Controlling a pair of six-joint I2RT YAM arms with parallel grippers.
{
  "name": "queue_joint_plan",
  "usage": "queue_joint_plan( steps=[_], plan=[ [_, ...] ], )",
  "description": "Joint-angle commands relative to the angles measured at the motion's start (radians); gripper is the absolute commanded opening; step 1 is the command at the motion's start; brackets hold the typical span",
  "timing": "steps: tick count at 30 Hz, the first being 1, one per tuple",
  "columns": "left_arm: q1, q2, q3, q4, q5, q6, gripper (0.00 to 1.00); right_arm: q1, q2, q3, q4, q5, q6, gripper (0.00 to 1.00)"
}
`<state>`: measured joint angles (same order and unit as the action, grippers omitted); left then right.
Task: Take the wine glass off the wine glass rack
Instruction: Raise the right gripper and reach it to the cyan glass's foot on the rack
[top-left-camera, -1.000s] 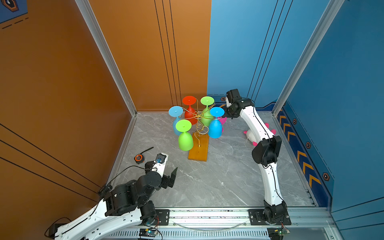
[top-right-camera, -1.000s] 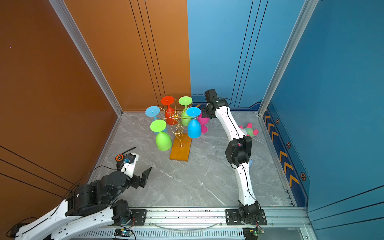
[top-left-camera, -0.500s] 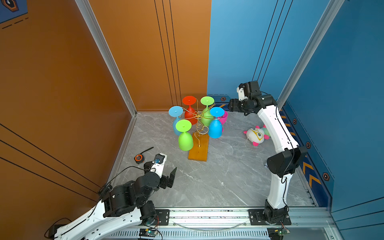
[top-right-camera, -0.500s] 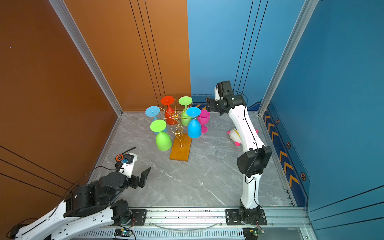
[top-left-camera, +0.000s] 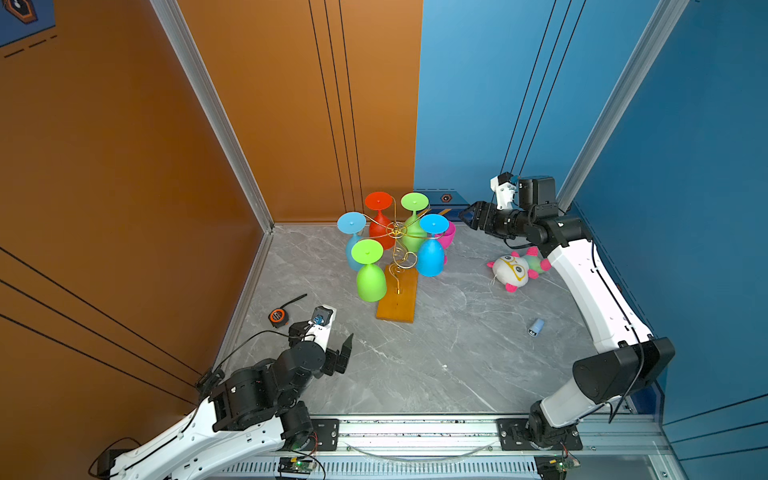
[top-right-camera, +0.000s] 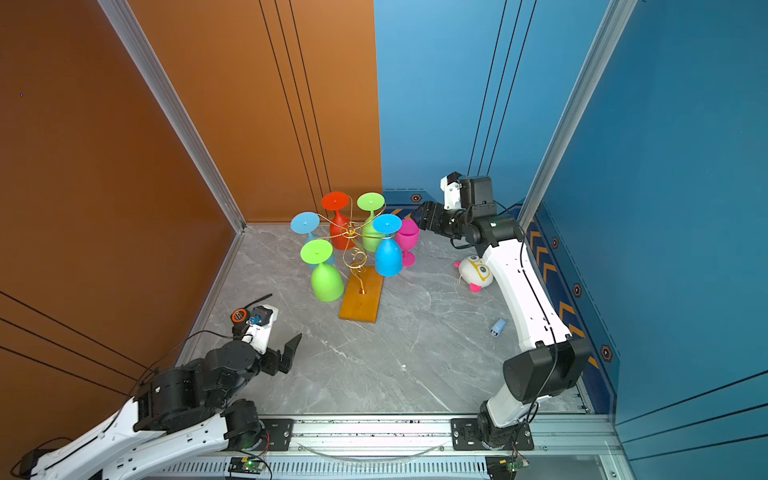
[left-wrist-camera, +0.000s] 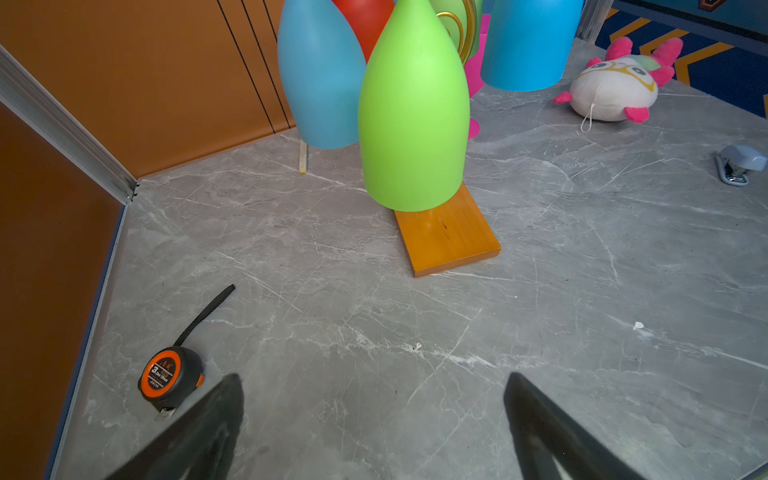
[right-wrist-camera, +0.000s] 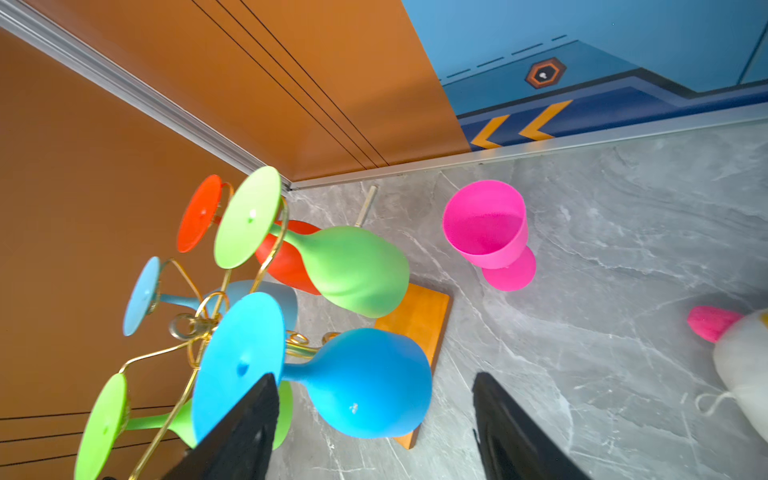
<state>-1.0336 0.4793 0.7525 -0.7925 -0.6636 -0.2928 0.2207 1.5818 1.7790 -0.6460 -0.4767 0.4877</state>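
Room: grey marble tabletop (top-left-camera: 436, 365), with orange walls on the side of the left claw (left-wrist-camera: 374, 378) and blue walls on the side of the right claw (top-left-camera: 466, 216).
Rack: the wine glass rack (top-left-camera: 397, 301) stands ahead of both claws with its gold stem upright. The long axis of its wooden base runs toward the back wall, one short end facing the left claw.
Glasses: five hang bowl-down with their feet up. The pink wine glass (top-right-camera: 407, 237) stands rim-up on the table between the rack and the right claw.
Right claw: raised and aimed at the rack, jaws parted, holding nothing.
Left claw: well above the table, jaws spread wide, holding and touching nothing.
Writing: the tape measure (left-wrist-camera: 166, 376) beside the left claw shows a "3" on its orange face; the rest is too small to read.
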Motion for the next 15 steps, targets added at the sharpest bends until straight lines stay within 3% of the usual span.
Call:
queue_joint_plan(
  steps=[1, 15],
  plan=[
    [0.024, 0.010, -0.008, 0.044, -0.010, 0.041, 0.98, -0.002, -0.020, -0.051, 0.126, -0.087, 0.095, 0.74],
    [0.193, 0.058, -0.007, 0.143, 0.113, 0.129, 0.98, 0.076, 0.013, -0.066, 0.155, -0.144, 0.115, 0.68]
  ],
)
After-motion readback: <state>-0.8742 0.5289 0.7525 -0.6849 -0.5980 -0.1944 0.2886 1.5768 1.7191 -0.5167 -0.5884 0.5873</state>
